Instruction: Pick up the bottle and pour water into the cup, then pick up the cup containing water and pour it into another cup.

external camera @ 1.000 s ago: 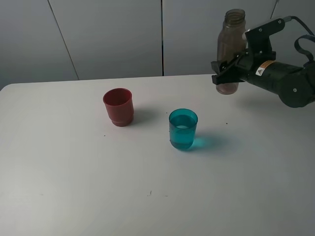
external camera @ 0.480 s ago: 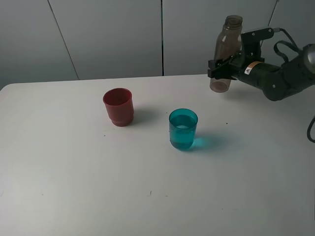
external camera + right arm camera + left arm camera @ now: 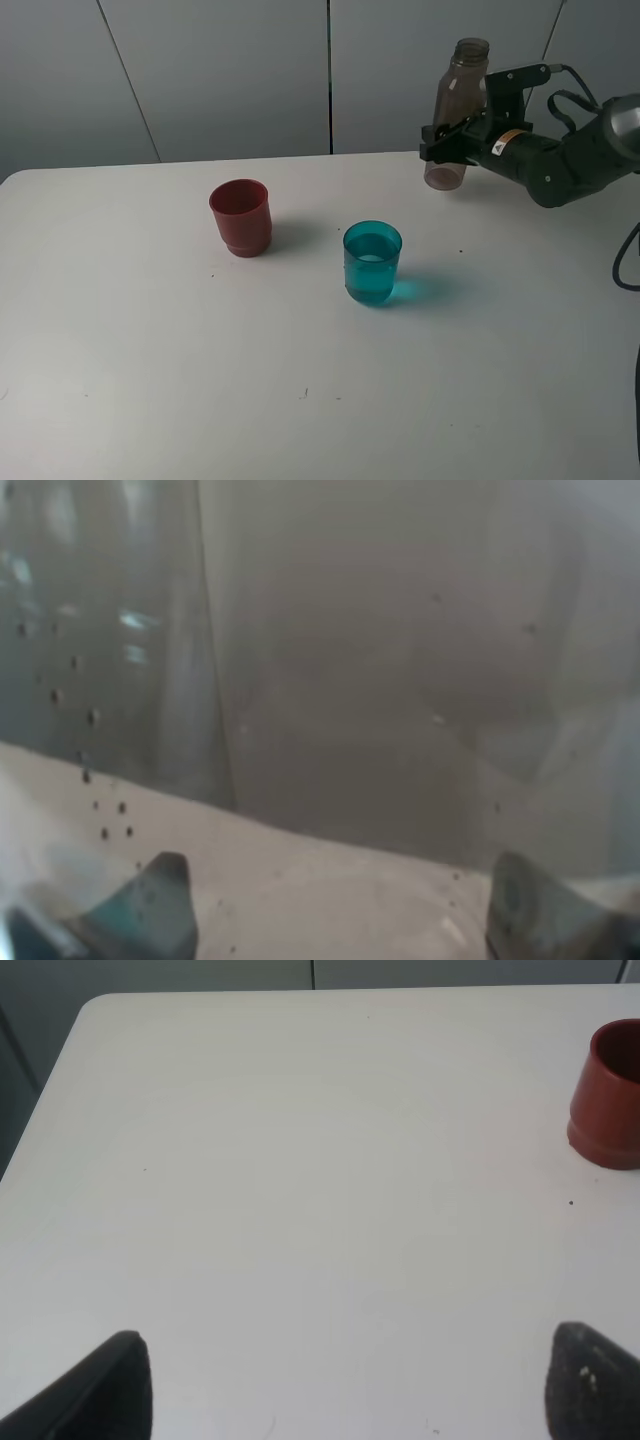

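The smoky grey-brown bottle (image 3: 456, 108), uncapped and nearly upright, is held near the table's back right by my right gripper (image 3: 447, 140), which is shut on its lower body. In the right wrist view the bottle (image 3: 350, 680) fills the picture between the two fingertips (image 3: 150, 900). The teal cup (image 3: 372, 262) stands mid-table with water in it, in front and to the left of the bottle. The red cup (image 3: 240, 217) stands further left, and also shows in the left wrist view as the red cup (image 3: 608, 1095). My left gripper (image 3: 350, 1390) is open over bare table.
The white table (image 3: 150, 380) spreads wide in front of and beside both cups. Grey wall panels (image 3: 220, 70) rise behind its back edge. The right arm (image 3: 560, 160) reaches in from the right side.
My right gripper has carried the bottle a little to the left and back, and the arm has swung round. Both cups stay where they were.
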Controlling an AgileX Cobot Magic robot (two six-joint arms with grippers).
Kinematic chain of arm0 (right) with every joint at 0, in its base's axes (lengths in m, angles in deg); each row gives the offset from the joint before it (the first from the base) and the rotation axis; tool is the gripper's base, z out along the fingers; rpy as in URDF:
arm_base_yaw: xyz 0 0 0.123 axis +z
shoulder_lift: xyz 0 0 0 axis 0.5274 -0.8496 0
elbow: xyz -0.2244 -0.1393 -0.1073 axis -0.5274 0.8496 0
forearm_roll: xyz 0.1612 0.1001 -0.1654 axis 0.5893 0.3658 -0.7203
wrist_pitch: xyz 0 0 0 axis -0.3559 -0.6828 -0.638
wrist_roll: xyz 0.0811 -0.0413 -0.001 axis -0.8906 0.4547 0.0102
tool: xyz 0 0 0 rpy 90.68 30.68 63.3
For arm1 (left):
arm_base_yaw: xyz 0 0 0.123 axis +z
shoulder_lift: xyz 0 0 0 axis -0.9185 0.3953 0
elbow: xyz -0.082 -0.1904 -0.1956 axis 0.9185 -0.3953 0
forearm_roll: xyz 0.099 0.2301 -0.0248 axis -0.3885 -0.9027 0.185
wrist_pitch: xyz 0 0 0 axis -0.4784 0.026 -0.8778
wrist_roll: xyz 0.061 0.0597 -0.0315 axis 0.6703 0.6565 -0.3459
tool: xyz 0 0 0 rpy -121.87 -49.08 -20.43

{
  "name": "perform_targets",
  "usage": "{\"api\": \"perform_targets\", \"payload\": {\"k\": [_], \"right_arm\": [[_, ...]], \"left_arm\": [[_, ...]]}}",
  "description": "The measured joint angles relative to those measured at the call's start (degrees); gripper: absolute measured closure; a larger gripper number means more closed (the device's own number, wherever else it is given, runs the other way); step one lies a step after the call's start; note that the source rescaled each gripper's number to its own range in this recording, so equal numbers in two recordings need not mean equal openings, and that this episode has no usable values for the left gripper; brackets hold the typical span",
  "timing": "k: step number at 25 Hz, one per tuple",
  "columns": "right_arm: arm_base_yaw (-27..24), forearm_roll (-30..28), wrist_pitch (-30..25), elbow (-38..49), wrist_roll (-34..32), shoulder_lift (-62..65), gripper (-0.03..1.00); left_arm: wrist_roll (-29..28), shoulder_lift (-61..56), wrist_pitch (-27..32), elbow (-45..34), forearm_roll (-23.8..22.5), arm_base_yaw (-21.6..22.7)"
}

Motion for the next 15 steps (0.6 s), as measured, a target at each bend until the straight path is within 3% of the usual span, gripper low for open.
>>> {"api": "perform_targets", "payload": {"k": [15], "right_arm": [[0.0,0.0,-0.7,0.0,2.5,-1.2,0.97]], "left_arm": [[0.0,0.0,0.0,0.0,0.0,0.0]]}}
